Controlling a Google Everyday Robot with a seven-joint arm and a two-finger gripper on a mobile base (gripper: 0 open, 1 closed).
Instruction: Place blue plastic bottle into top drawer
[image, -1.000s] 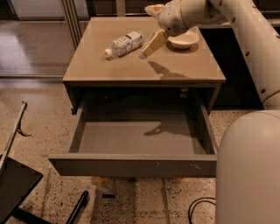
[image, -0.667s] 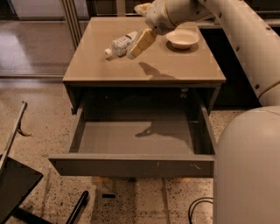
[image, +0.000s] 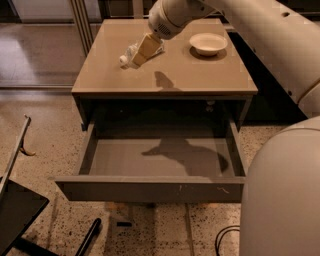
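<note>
The tan table (image: 175, 82) stands with its top drawer (image: 150, 189) pulled open (the arm's shadow falls inside). The claw (image: 141, 54) is low over the table's left rear, its grip impossible to tell. Right of it sits a white bowl (image: 208, 43). The blue plastic bottle (image: 127, 56) lies on the table under the claw.

End effector (image: 140, 54) covers blue plastic bottle (image: 125, 58) (mid-body).

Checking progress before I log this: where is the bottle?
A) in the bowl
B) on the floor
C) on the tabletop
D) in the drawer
C: the bottle lies on the table left of the bowl, with the gripper right over it; the drawer stands open.
</note>
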